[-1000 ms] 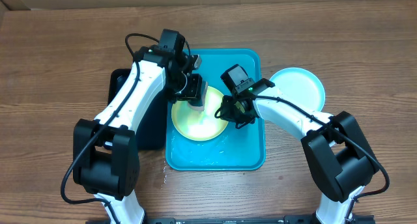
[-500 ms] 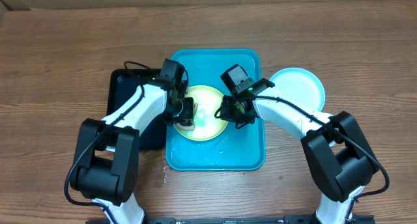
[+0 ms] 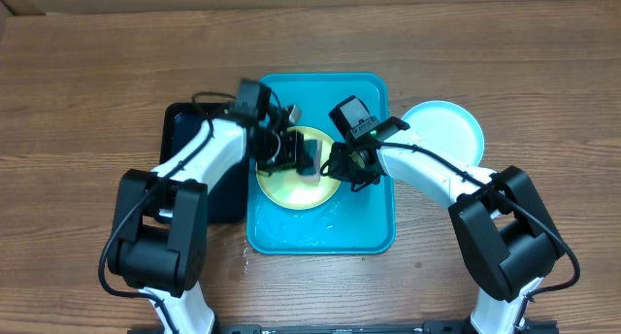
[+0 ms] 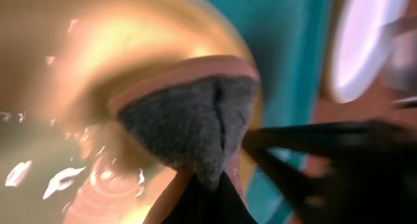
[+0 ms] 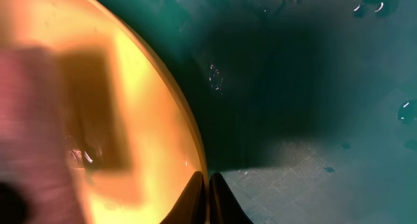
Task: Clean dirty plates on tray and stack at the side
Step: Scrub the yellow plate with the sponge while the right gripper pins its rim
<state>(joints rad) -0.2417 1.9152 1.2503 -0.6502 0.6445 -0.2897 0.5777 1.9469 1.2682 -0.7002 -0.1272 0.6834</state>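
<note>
The turquoise tray (image 3: 367, 227) sits mid-desk (image 3: 97, 82). A yellow-green plate (image 3: 284, 186) lies wet in the tray's 9 o'clock half. The left end effector (image 3: 301, 161) is clamped on a pink sponge (image 4: 189, 126), whose dark scouring face is up. The right end effector (image 5: 207, 185) is pinched shut on the plate's rim at 3 o'clock. A light blue plate (image 3: 446, 130) rests on the desk at 2 o'clock of the tray, and a black tray (image 3: 184, 130) lies at 9 o'clock.
</note>
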